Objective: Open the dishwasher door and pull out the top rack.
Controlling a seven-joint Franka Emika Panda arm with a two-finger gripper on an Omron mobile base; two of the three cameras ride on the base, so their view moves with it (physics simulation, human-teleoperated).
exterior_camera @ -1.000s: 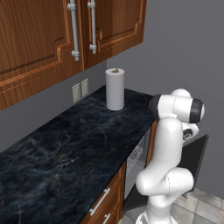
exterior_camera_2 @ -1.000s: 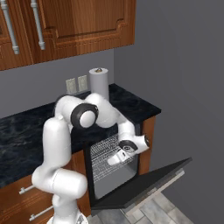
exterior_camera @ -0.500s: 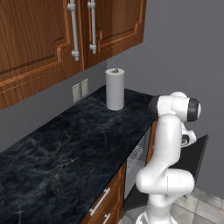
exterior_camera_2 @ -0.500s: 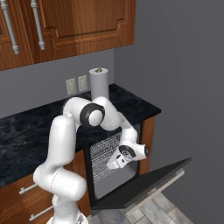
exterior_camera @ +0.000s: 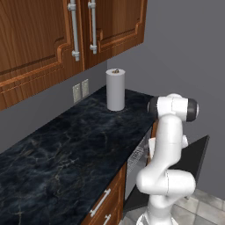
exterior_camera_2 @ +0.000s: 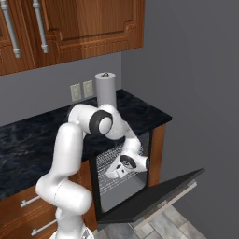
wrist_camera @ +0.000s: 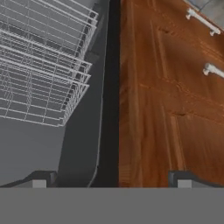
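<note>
Door (exterior_camera_2: 154, 198) is open at a tilt, so step 1 looks done; now on step 2, w/ my gripper (exterior_camera_2: 112, 173) in front of the open cavity, near the rack (exterior_camera_2: 112, 156) front. Rack sits inside, not yet out; next I need to hook its front wire & pull straight out. Fingers (wrist_camera: 39, 181) spread wide, holding nothing, touching nothing.

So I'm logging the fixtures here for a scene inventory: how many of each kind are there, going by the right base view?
Paper towel roll: 1
Wall outlet plates: 2
Upper cabinet bar handles: 2
Drawer handles: 2
Dishwasher door: 1
Total: 8
</note>
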